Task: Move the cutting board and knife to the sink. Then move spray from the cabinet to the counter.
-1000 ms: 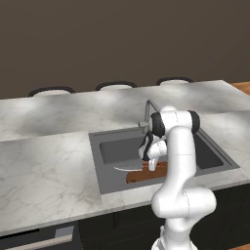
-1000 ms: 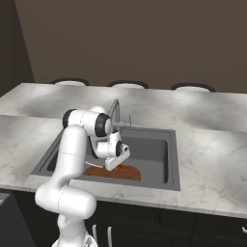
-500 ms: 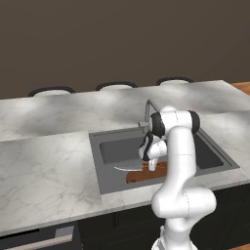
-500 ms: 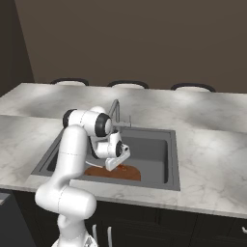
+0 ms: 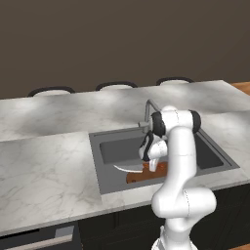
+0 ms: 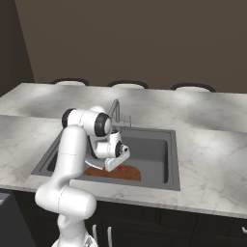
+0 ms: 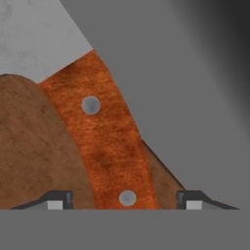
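Observation:
The reddish-brown cutting board (image 5: 138,176) (image 6: 129,173) lies flat on the floor of the dark grey sink (image 5: 116,146) (image 6: 155,148), near its front wall. The knife rests on the board, its orange-red handle (image 7: 112,146) running up to the pale silver blade (image 7: 39,39) (image 5: 127,169). My gripper (image 7: 125,201) (image 5: 151,165) (image 6: 114,165) hangs low in the basin, open. The handle sits in the gap between the fingertips (image 7: 58,199) without touching them. The board (image 7: 34,146) shows left of the handle.
The thin silver faucet (image 5: 149,105) (image 6: 115,107) stands at the back rim, close behind my arm. Veined marble counter (image 5: 44,166) (image 6: 212,159) surrounds the basin. Dark chair backs (image 5: 51,90) line the far edge.

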